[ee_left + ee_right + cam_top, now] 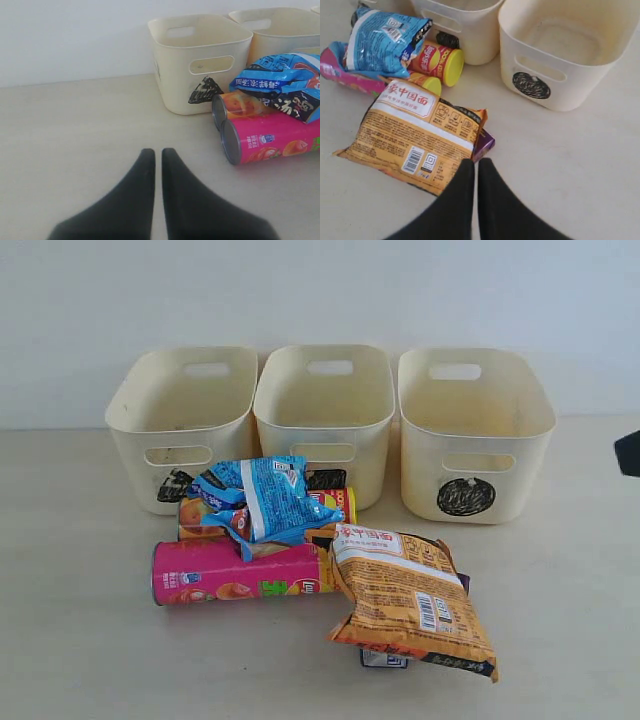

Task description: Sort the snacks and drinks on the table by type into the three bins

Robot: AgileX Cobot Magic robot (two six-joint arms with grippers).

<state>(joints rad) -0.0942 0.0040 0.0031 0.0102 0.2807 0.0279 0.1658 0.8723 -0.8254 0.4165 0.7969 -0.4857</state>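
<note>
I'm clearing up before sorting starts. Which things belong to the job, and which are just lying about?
For the job: long pink chip can; long yellow-orange chip can; crinkly blue foil bag; crinkly orange foil bag; small dark purple carton; small white-and-blue carton; three cream plastic bins, marked triangle, square, circle.
Lying about: nothing beyond the beige table and white wall.

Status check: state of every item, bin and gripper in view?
triangle bin: upright, empty
middle bin: upright, empty
circle bin: upright, empty
pink can: lying on its side
yellow-orange can: on its side
blue bag: crumpled, atop both cans
orange bag: lying flat
purple carton: mostly under orange bag
white and blue carton: mostly under orange bag
left gripper: shut, empty
right gripper: shut, empty
</note>
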